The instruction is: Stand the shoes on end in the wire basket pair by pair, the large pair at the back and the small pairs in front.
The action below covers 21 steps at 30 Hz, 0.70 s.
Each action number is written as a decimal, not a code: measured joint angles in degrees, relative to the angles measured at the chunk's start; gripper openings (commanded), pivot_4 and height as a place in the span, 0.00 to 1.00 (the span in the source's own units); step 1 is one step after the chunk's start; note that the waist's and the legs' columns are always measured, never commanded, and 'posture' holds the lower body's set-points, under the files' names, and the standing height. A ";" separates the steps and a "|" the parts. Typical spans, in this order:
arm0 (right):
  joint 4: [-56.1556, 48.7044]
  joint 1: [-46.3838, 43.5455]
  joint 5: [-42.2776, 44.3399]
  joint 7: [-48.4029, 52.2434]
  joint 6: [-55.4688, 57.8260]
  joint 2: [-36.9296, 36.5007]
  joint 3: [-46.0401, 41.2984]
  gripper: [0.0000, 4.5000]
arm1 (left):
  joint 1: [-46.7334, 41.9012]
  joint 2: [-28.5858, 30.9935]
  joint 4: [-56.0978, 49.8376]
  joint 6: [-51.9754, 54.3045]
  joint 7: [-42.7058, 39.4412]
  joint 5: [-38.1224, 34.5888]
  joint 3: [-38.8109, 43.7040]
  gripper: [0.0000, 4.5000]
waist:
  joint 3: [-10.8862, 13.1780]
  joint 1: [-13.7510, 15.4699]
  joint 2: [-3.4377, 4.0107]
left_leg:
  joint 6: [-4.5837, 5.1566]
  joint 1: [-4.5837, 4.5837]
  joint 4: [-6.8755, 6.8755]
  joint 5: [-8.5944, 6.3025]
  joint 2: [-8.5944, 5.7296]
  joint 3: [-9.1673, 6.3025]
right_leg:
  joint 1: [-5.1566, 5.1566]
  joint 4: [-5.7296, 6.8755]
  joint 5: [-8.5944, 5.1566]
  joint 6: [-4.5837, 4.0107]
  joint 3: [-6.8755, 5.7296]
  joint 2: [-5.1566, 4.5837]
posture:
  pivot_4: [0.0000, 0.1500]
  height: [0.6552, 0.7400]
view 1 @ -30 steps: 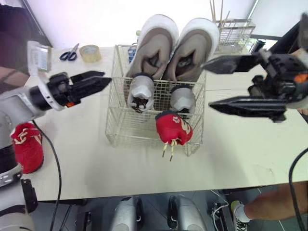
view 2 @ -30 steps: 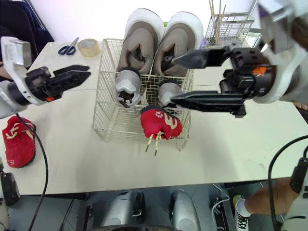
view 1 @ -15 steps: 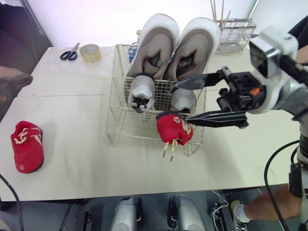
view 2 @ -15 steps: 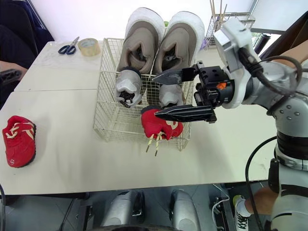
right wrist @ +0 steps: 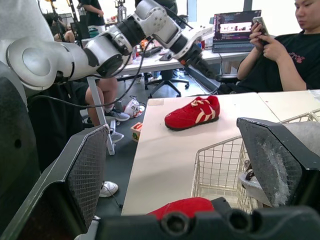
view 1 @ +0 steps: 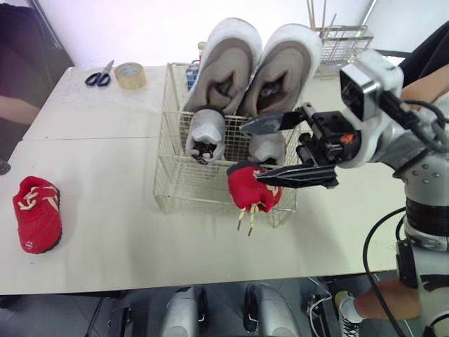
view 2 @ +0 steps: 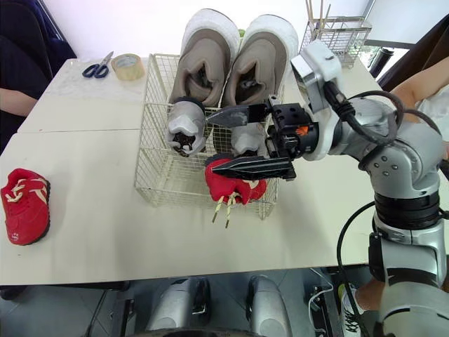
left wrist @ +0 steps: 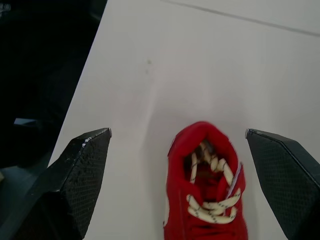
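L tool (left wrist: 175, 134) spread above loose red shoe (view 1: 36, 216), long axis 12–6 on surface (view 1: 112, 161). R tool (view 1: 251, 154) spread at basket (view 1: 175, 189) 5 o'clock corner, over upended red shoe (view 1: 245, 191).

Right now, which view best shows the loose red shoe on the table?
Left wrist view: the loose red shoe is close, laces visible. Eye views show it small, left on the table; right wrist view, distant and side-on.
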 measured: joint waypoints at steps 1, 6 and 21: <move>0.02 0.00 -0.09 -0.06 0.00 0.25 0.00 0.99 | 0.09 -0.19 0.40 -0.90 -0.57 0.68 -0.95 1.00 | -0.01 0.03 -0.01 | -0.06 -0.08 0.00 0.06 0.00 -0.01 | -0.06 0.01 0.02 -0.03 -0.01 -0.01 | 1.00 1.00; -0.14 0.03 -0.13 -0.73 0.71 0.39 -0.08 0.99 | -2.21 -2.04 5.65 -7.87 -2.86 5.58 -5.86 1.00 | -0.01 0.09 -0.01 | -0.05 -0.23 0.02 0.15 -0.02 0.04 | -0.16 0.02 0.04 -0.05 -0.02 0.07 | 1.00 1.00; -5.78 1.11 4.97 -5.91 6.32 -5.30 -5.95 0.99 | -11.95 -9.10 21.78 -20.21 -12.43 18.23 -18.68 1.00 | -0.09 -0.06 -0.17 | 0.04 -0.37 0.17 0.14 0.01 0.03 | -0.18 0.05 0.05 -0.02 -0.06 0.16 | 1.00 1.00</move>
